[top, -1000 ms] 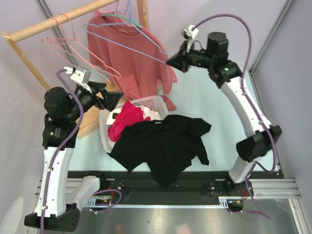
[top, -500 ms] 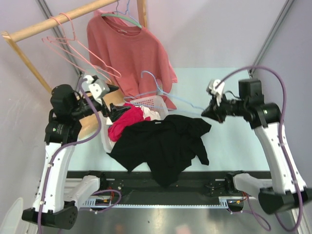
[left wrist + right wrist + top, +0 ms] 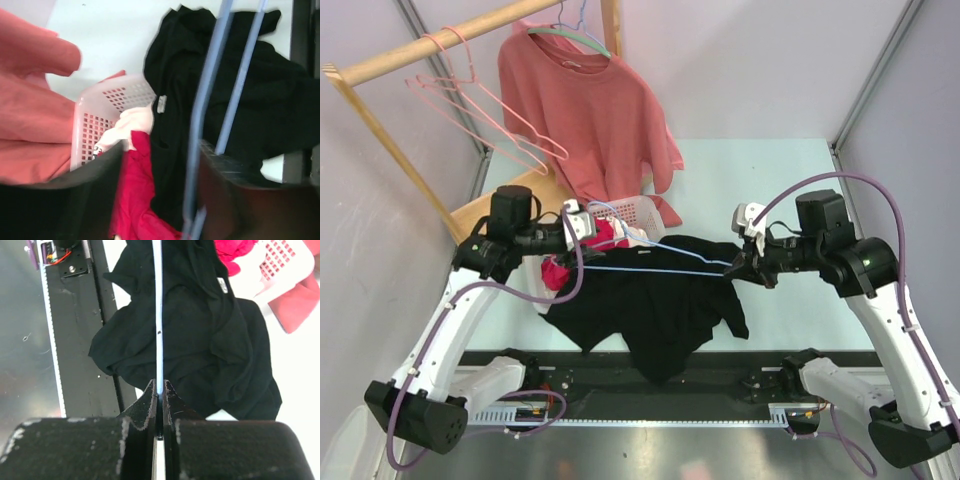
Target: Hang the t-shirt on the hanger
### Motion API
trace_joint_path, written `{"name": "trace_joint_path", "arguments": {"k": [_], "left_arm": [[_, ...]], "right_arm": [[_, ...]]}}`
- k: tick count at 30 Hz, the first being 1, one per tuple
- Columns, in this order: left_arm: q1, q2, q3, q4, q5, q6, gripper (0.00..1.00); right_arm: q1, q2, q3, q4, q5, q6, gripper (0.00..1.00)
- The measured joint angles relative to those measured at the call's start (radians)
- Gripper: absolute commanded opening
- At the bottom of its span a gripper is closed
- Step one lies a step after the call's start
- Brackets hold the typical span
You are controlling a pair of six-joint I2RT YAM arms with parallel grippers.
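Right gripper (image 3: pixel 159 388) is pinched tight on one thin wire of the light blue-lavender hanger (image 3: pixel 157 315), which runs straight away from the jaws over the black t-shirt (image 3: pixel 200 345). Left gripper (image 3: pixel 161 167) has its dark fingers (image 3: pixel 240 200) standing apart, and a blurred hanger wire (image 3: pixel 202 110) passes through the gap close to one finger. Whether the wire touches that finger cannot be told.

From above, the hanger (image 3: pixel 660 258) stretches between the two grippers, low across the upper part of the t-shirt (image 3: pixel 650 305). Its hook shows over the basket, just right of the left gripper (image 3: pixel 588 224). The right gripper (image 3: pixel 736 268) holds the other corner.

The t-shirt lies crumpled on the pale table (image 3: pixel 770 170), collar towards the white basket (image 3: pixel 638 210). Its near hem hangs over the table edge onto the black rail.

A bright magenta garment (image 3: pixel 602 236) spills from the basket and hides much of its inside, with a bit of white cloth beside it. Behind, a salmon-pink shirt (image 3: pixel 585 110) hangs on a green hanger (image 3: pixel 572 38) from a wooden rail (image 3: pixel 440 45), beside pink wire hangers (image 3: pixel 470 100); its hem reaches down to the basket.
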Motion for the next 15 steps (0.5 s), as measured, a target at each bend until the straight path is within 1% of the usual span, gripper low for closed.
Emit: {"name": "trace_joint_path", "arguments": {"k": [1,2,3,4,5,6,7,8,9,13,15], "left_arm": [[-0.005,0.000,-0.007,-0.013,0.002,0.019,0.37],[-0.009,-0.001,-0.012,-0.027,0.002,0.034,0.09],[-0.014,-0.002,-0.015,-0.042,0.004,0.050,0.02],[-0.019,-0.004,-0.019,-0.054,0.005,0.056,0.00],[-0.023,-0.006,-0.023,-0.062,0.003,0.067,0.00],[-0.024,-0.010,-0.029,-0.067,0.000,0.069,0.00],[-0.024,-0.017,-0.038,-0.067,-0.007,0.066,0.00],[-0.025,-0.022,-0.046,-0.065,-0.012,0.064,0.00],[-0.028,-0.029,-0.058,-0.061,-0.017,0.057,0.00],[-0.037,-0.040,-0.082,-0.053,-0.036,0.031,0.00],[-0.048,-0.037,-0.082,-0.042,-0.047,0.019,0.00]], "right_arm": [[0.011,-0.002,0.000,0.000,0.003,0.000,0.00],[0.015,-0.003,0.000,0.002,0.008,0.000,0.00],[0.018,-0.003,0.000,0.004,0.009,0.000,0.00],[0.022,0.000,0.000,0.009,0.015,-0.001,0.06],[0.026,0.005,0.000,0.015,0.023,0.000,0.16],[0.029,0.011,0.000,0.018,0.030,-0.001,0.54],[0.035,0.019,0.000,0.019,0.034,0.000,0.72],[0.043,0.033,0.001,0.025,0.036,0.006,0.84],[0.052,0.045,0.002,0.032,0.040,0.006,0.99],[0.099,0.122,0.048,0.068,0.079,0.024,1.00],[0.129,0.173,0.110,0.083,0.094,0.045,1.00]]}}
